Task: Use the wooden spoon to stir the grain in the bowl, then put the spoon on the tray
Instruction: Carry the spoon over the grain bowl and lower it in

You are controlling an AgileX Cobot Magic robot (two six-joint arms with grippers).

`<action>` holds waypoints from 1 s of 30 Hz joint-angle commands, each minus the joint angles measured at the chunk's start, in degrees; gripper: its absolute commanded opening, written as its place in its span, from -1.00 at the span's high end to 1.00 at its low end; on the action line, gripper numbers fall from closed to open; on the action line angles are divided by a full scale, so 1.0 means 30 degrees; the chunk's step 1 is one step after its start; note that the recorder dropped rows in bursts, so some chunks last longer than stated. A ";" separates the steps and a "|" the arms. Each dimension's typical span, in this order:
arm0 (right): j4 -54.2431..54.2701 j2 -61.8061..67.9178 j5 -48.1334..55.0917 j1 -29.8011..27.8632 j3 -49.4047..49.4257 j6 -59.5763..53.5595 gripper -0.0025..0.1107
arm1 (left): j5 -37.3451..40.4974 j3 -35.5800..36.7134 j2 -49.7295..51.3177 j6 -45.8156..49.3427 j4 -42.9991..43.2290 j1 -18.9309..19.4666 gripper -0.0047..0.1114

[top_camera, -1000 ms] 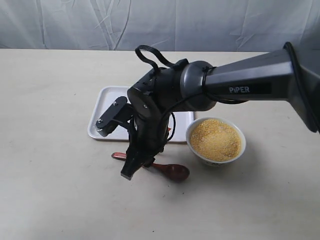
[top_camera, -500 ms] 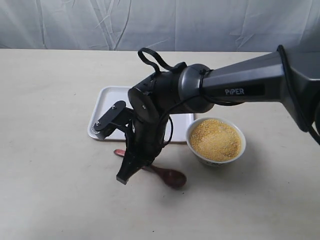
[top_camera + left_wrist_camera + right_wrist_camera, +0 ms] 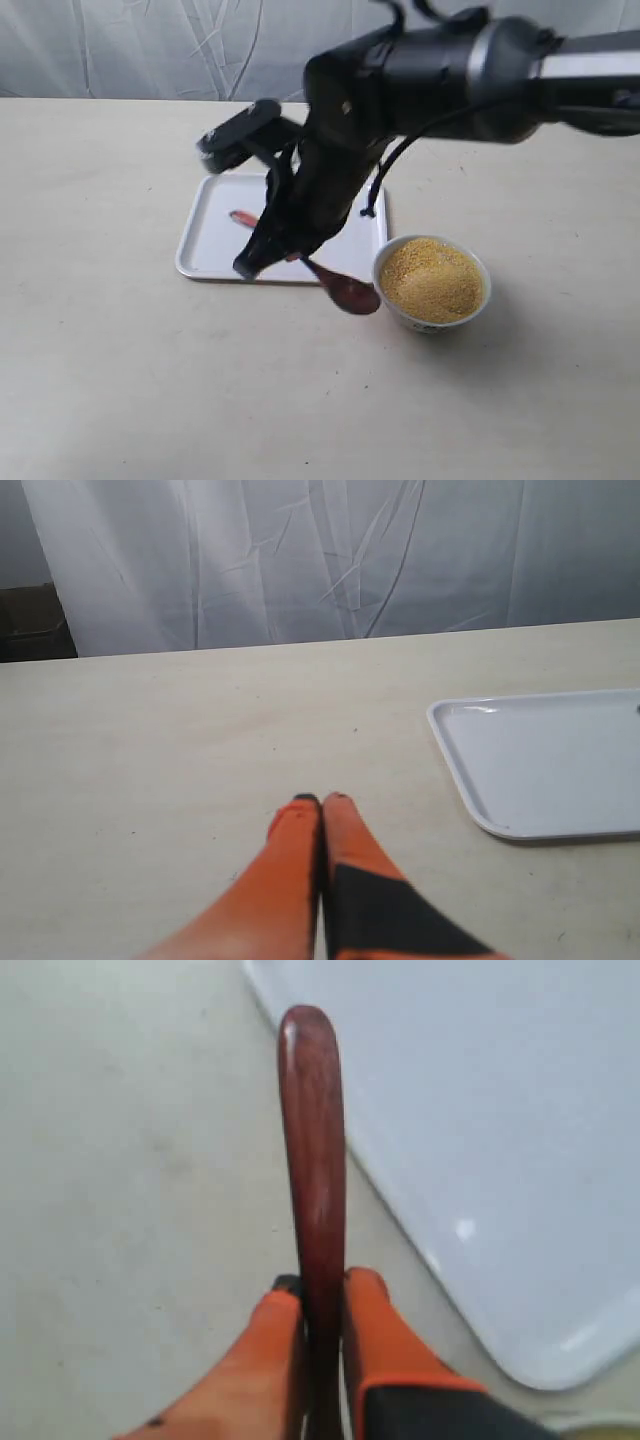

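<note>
Right pincer (image 3: 262, 258) pinching the wooden spoon (image 3: 350, 292) by its handle; fingers (image 3: 385, 1330) clamped on either side of the shaft in the right wrist view. Spoon tilted: handle end over the tray (image 3: 215, 240), oval head low past the tray's front edge on the bowl side. Bowl (image 3: 432, 322) sits on the surface (image 3: 120, 380) just beside the tray's front corner, apart from it. Grain (image 3: 430, 278) fills the bowl nearly to the rim. Spoon head just beside the bowl's tray-side rim; touching or not, can't tell. Left pincer (image 3: 322, 802) pressed together, nothing in it, over bare surface near a tray corner, apart from the tray.
</note>
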 commanded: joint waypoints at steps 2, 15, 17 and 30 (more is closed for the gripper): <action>0.0964 -0.1892 0.1292 -0.2842 -0.0088 0.0367 0.96 | -0.0197 0.0093 -0.0100 -0.0026 -0.0033 0.0000 0.92; 0.0503 -0.2106 0.0816 -0.5995 0.0481 0.3151 0.96 | -0.0197 0.0093 -0.0100 -0.0026 -0.0033 0.0000 0.92; 0.0538 -0.2106 -0.0518 -0.5995 0.1332 0.3649 0.96 | -0.0197 0.0093 -0.0100 -0.0026 -0.0033 0.0000 0.92; 0.0365 -0.2106 -0.6775 -0.5995 0.5435 0.9089 0.96 | -0.0197 0.0093 -0.0100 -0.0026 -0.0033 0.0000 0.92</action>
